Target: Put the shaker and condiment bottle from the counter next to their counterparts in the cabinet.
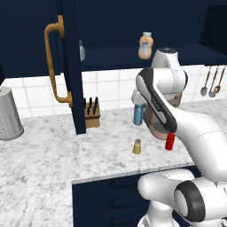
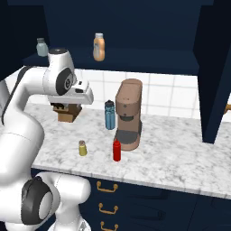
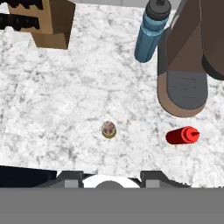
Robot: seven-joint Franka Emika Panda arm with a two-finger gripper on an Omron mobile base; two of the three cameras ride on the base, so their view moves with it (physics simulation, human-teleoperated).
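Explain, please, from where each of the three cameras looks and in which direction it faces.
Left base view: behind the arm's left, facing the counter and open cabinet; white arm at lower right.
Right base view: behind its right, facing the same counter; arm at lower left.
Hand view: above the counter, looking down.
Shared by all: shaker, condiment bottle, blue bottle.

Arm hides most of condiment bottle [image 1: 170,142]; grey shaker [image 1: 82,51] half behind cabinet door [image 1: 71,66].

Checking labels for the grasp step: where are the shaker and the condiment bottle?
shaker [image 3: 109,130], hand view, on its tan cap.
condiment bottle [image 2: 117,151], right base view, on its red body.
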